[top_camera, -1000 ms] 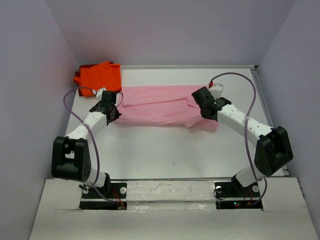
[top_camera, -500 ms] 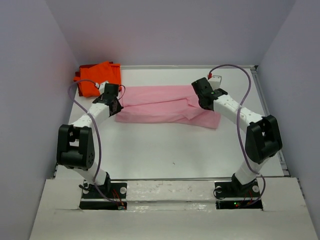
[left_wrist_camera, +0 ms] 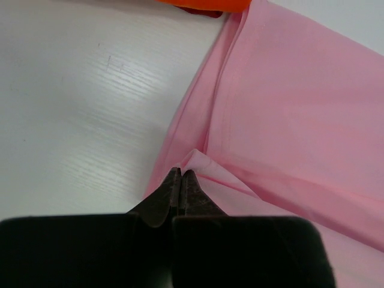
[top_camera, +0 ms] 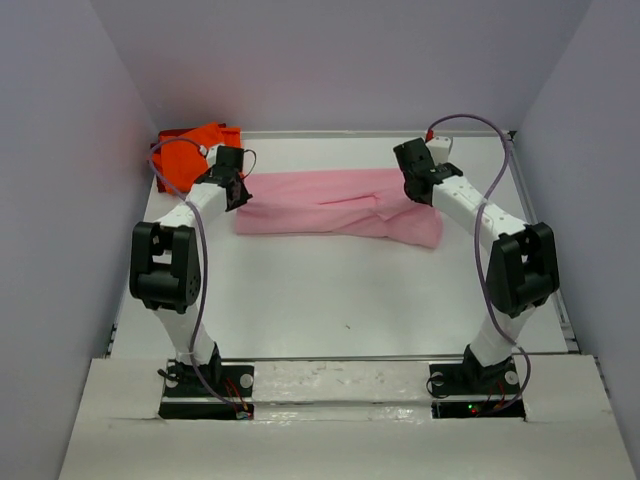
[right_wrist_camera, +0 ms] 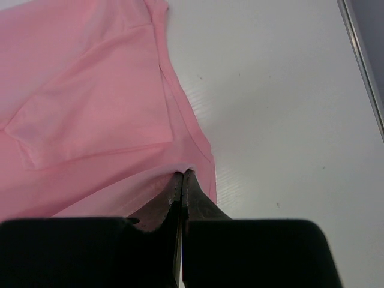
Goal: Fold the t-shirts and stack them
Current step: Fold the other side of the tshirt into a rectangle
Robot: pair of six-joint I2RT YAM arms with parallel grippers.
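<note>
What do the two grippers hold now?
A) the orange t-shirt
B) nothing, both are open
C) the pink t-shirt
C: in the wrist views the left gripper and the right gripper are each shut on an edge of the pink t-shirt; the orange t-shirt lies in the far left corner.

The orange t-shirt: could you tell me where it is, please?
In the top view, the orange t-shirt lies in the table's far-left corner, beyond the pink t-shirt's left end.

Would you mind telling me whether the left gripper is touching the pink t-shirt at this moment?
Touching. The left wrist view shows the left gripper shut on a raised fold at the edge of the pink t-shirt, with no gap between them.
</note>
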